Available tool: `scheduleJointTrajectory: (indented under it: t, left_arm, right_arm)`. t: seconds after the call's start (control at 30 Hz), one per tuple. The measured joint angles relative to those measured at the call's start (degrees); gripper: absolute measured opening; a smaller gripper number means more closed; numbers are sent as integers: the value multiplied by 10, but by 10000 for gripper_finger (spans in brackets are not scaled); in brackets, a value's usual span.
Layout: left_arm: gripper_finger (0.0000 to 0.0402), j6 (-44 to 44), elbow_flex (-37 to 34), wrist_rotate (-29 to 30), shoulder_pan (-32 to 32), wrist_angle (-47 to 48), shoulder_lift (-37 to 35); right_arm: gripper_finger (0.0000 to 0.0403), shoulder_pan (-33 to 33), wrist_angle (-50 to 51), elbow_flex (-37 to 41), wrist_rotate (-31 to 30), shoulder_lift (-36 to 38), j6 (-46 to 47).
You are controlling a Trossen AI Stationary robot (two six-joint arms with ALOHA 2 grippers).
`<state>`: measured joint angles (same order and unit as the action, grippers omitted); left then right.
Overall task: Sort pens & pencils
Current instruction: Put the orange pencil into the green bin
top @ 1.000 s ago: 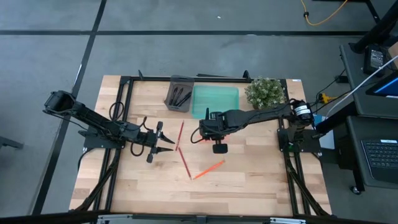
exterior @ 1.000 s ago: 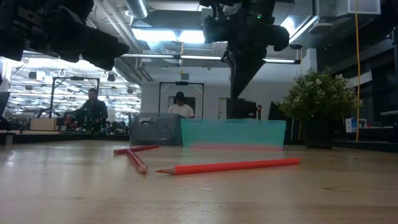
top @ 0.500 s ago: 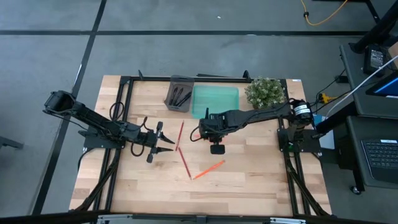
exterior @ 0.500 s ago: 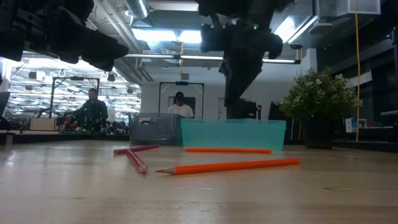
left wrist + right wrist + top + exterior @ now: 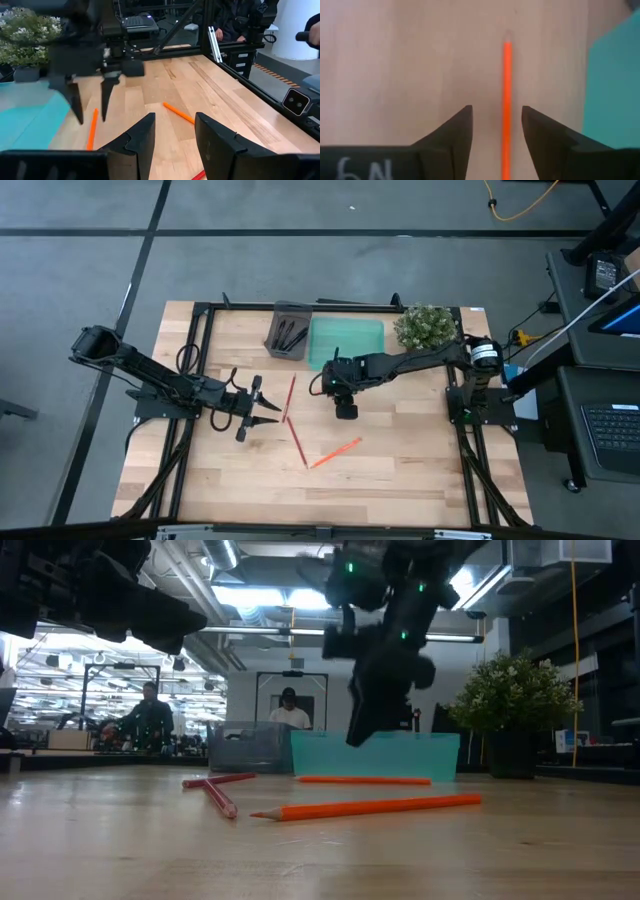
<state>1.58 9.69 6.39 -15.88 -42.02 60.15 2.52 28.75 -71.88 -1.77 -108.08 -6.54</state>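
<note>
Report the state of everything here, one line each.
Left gripper: open, empty, above the table.
Right gripper: open, holding nothing.
Orange pencil below it: flat on the table beside the teal tray, outside it.
Other pencils: flat on the table.
Pens: lying in the grey tray.

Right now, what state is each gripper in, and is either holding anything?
Left gripper: open, holding nothing, beside the red pencils.
Right gripper: open, holding nothing; an orange pencil lies on the table between its fingers.

Wood table point(image 5: 420, 450) w/ pencils point(image 5: 334, 452), trays point(image 5: 345, 340), plant point(image 5: 427, 328)
</note>
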Motion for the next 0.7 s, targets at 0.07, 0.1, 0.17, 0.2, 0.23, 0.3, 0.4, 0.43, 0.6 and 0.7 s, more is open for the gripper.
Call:
scheduleJointTrajectory:
  t: [0.07,0.1,0.17,0.2,0.23,0.3,0.4,0.43,0.6,0.7]
  left_arm:
    - [132,0,0,0,0,0,0]
    - [132,0,0,0,0,0,0]
    - [132,0,0,2,0,1,0]
    - [132,0,0,2,0,1,0]
    - [132,1,0,4,0,1,0]
    - [132,3,0,4,0,1,0]
    - [132,3,0,4,0,2,0]
    - [132,4,0,4,0,2,0]
    - [132,4,0,4,0,5,0]
    - [132,4,0,6,0,9,0]
  right_arm:
    - [171,12,4,11,2,-2,0]
    - [171,17,4,16,2,-2,-1]
    - [169,26,-1,22,2,-2,-1]
    - [167,29,-1,26,3,-2,-1]
    - [166,31,-1,28,3,-2,-2]
    - [163,34,-8,30,4,-4,-12]
    - [161,34,-17,29,20,-8,-25]
    - [160,34,-27,29,28,-12,-29]
    - [160,33,-35,29,40,-25,-30]
    - [160,34,-39,29,40,-32,-30]
